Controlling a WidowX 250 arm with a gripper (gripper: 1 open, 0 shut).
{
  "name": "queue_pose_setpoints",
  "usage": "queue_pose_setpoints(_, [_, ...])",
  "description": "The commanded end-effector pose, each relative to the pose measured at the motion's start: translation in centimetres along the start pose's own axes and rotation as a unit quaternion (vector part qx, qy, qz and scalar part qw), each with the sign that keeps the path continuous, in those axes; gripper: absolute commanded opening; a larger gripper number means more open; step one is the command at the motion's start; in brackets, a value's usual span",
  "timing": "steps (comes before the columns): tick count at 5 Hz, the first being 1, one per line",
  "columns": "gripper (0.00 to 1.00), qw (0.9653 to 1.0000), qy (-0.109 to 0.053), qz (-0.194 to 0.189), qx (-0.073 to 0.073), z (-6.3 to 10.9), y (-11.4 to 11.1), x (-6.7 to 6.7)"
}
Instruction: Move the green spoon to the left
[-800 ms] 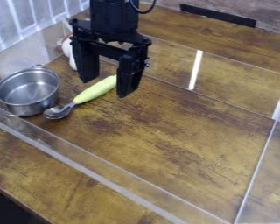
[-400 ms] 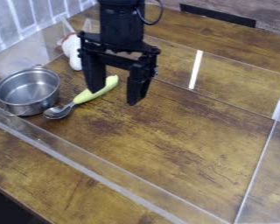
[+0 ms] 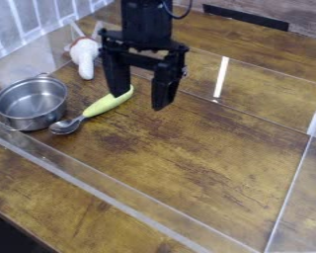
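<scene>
The green spoon lies flat on the wooden table, its lime handle pointing up-right and its silver scoop next to the steel bowl. My gripper is open and empty, its two black fingers pointing down. It hangs above the table just right of the spoon's handle, not touching it.
A small white object with an orange tip lies behind the spoon at the left. Clear acrylic walls border the work area. A white strip shows on the clear back wall to the right.
My gripper has risen and moved right and back, away from the spoon. The spoon and the bowl have not moved.
</scene>
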State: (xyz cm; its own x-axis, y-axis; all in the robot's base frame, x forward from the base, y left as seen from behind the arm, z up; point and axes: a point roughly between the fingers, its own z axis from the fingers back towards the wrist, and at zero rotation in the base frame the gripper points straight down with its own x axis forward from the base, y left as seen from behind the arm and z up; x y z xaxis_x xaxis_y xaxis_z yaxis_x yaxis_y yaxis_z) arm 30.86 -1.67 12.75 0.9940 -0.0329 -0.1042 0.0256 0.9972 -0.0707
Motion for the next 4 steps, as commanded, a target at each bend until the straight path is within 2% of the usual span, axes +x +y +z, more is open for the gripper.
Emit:
queue_pose_setpoints(1, [1.0,0.9994,-0.028,-0.02,0.0,1.8,0.5,0.7])
queue_pose_setpoints(3, [1.0,0.9997,-0.025,0.0,-0.005,2.1,-1.3,0.9])
queue_pose_setpoints(4, [1.0,0.9996,-0.02,-0.017,-0.004,2.1,-2.2,1.3])
